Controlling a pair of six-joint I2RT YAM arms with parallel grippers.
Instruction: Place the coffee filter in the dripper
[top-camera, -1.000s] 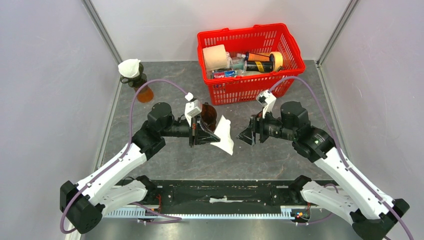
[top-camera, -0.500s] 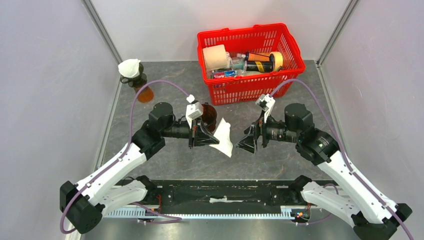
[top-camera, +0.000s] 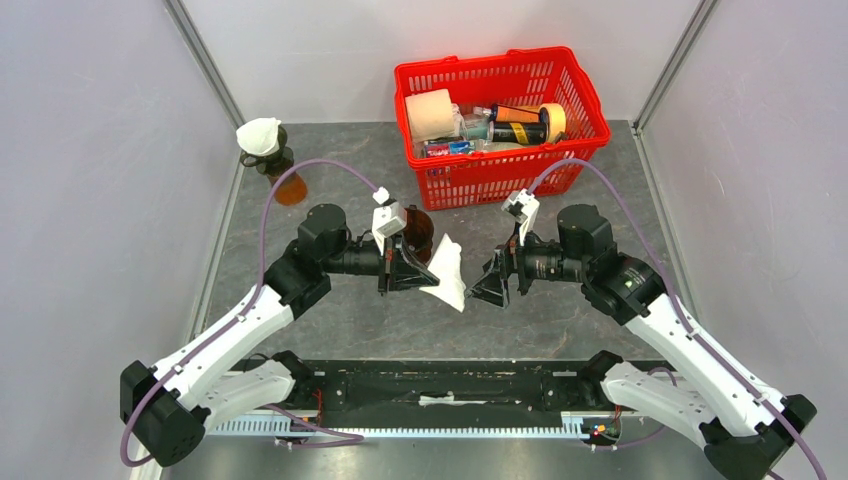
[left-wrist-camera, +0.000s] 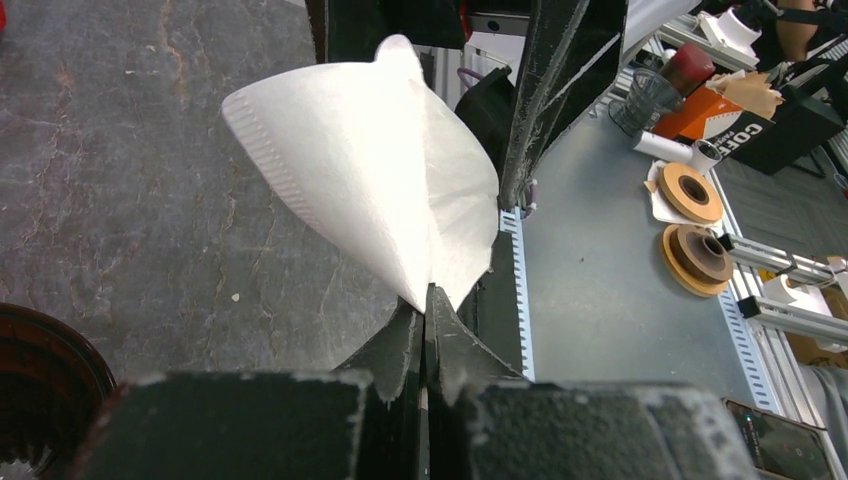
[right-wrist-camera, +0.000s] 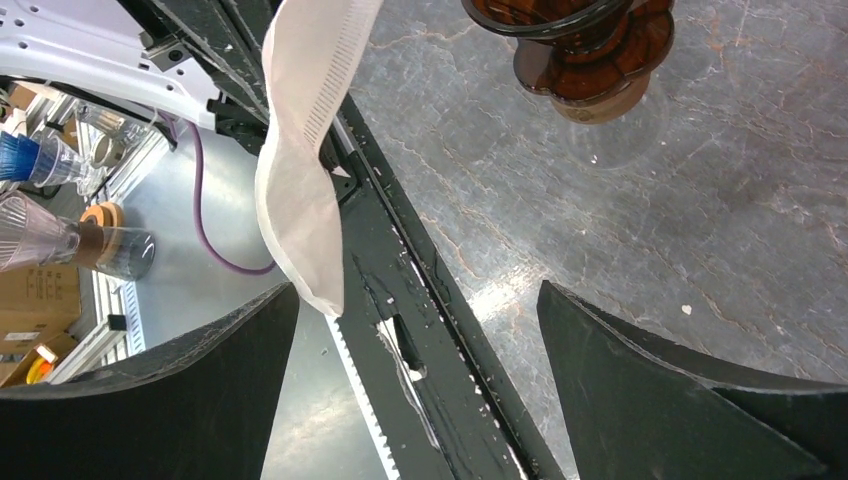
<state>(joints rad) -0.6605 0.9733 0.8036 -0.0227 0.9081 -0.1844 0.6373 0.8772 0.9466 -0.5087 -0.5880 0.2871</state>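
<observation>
A white paper coffee filter (top-camera: 450, 272) hangs above the table, pinched at its edge by my left gripper (top-camera: 428, 280), which is shut on it. In the left wrist view the filter (left-wrist-camera: 370, 170) fans out from the shut fingertips (left-wrist-camera: 428, 297). The brown glass dripper (top-camera: 418, 228) stands upright on the table just behind the left gripper; its rim shows in the corner (left-wrist-camera: 40, 380). My right gripper (top-camera: 487, 285) faces the filter from the right, open wide and empty. In its view the filter (right-wrist-camera: 305, 150) hangs near the left finger (right-wrist-camera: 200, 390), with the dripper (right-wrist-camera: 580, 50) beyond.
A red basket (top-camera: 590, 105) with a roll, bottles and tape stands at the back. At the far left a white paper cone (top-camera: 260, 135) sits on a dark holder above an amber vessel (top-camera: 290, 187). The black rail (top-camera: 440, 385) runs along the near edge.
My right gripper has opened wider and moved slightly toward the near edge, close to the filter. The left gripper keeps its hold and has hardly moved.
</observation>
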